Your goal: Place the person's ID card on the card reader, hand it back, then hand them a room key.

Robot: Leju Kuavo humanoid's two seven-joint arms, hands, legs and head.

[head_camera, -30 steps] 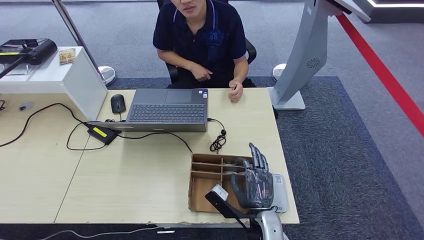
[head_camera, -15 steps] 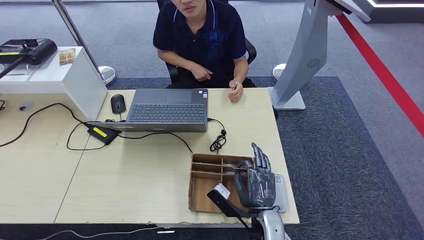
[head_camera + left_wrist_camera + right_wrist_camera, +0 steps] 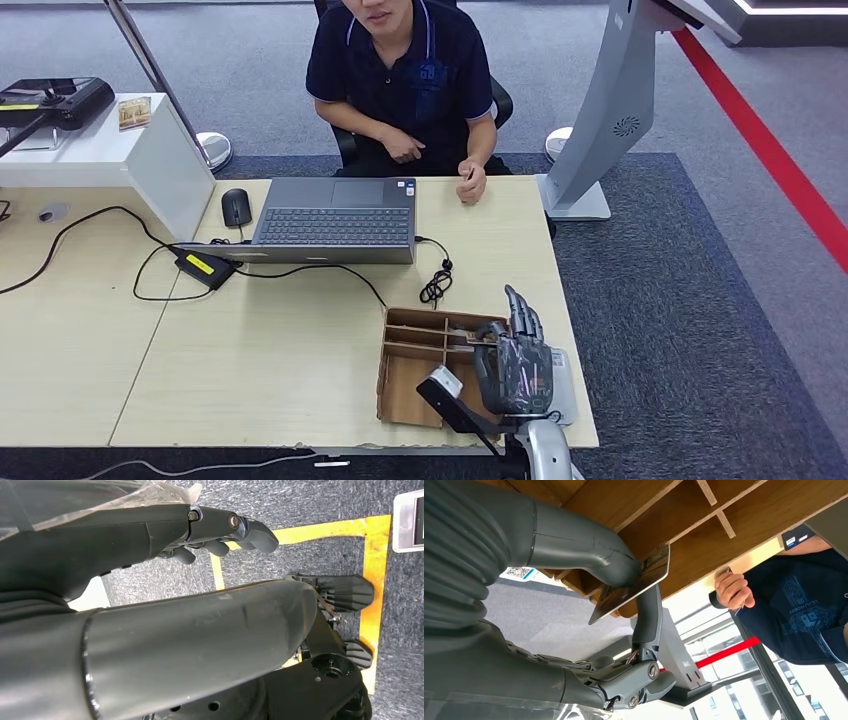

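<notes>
My right hand [image 3: 515, 365] hovers over the right side of a brown cardboard divider box [image 3: 410, 345] near the table's front edge. In the right wrist view that hand [image 3: 589, 550] pinches a pale card [image 3: 634, 582] between thumb and a finger, just off the box's partitions [image 3: 719, 520]; I cannot read its print. A flat grey-white card reader [image 3: 566, 385] lies right of the box, partly under the hand. The person [image 3: 405, 70] sits across the table with one hand [image 3: 470, 185] resting on it. My left hand [image 3: 220, 530] hangs over the floor, fingers loosely bent, holding nothing.
A laptop [image 3: 335, 220] sits at the table's far side with a mouse [image 3: 236, 206], a power brick [image 3: 205, 267] and black cables [image 3: 436, 285]. A white cabinet [image 3: 100, 160] stands at the left, a grey kiosk stand [image 3: 610, 110] at the right. Bare tabletop [image 3: 260, 360] lies left of the box.
My right hand with the card has stayed in place over the box. The person has stayed still.
</notes>
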